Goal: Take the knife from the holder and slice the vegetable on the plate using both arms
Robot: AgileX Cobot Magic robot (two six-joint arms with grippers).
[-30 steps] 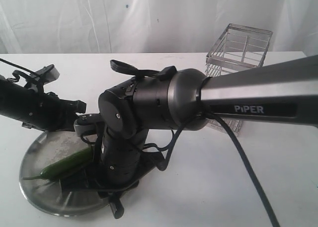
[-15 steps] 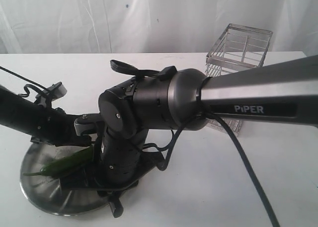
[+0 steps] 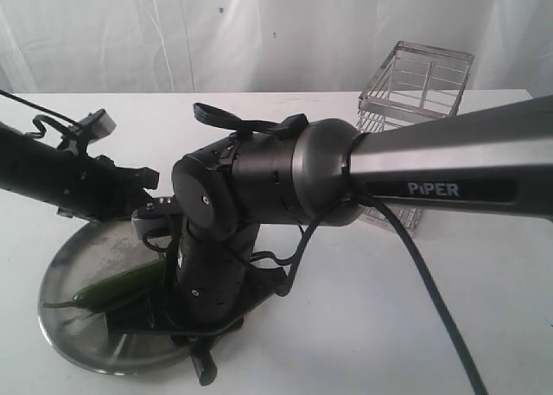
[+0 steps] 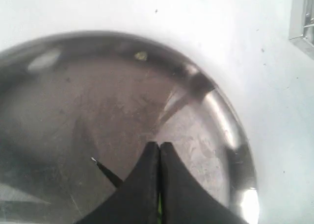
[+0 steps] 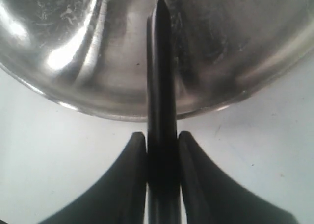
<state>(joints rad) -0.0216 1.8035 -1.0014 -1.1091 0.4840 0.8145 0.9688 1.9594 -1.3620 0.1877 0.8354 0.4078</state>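
The green vegetable [image 3: 112, 287] lies on the steel plate [image 3: 73, 257] at the lower left. My right gripper [image 5: 163, 134] is shut on the knife [image 5: 159, 77]; its dark blade reaches out over the plate [image 5: 73, 62]. The right wrist [image 3: 207, 265] stands on the plate's right side and hides the grip in the exterior view. My left gripper [image 4: 159, 144] hangs over the plate [image 4: 49, 111] with its jaws shut; a green sliver shows in the slit between them. A dark pointed tip [image 4: 105, 171] beside them looks like the blade's end. The wire holder [image 3: 413, 110] stands at the back right.
The grey PIPER link [image 3: 449, 175] crosses the right half of the scene, with a black cable [image 3: 432, 291] hanging under it. A white curtain [image 3: 259, 32] closes off the back. The holder's corner [image 4: 304, 18] shows beyond the plate in the left wrist view.
My left arm dipped toward the plate, then rose and drew back a little. The plate and the vegetable shifted slightly with it. The right arm stayed put.
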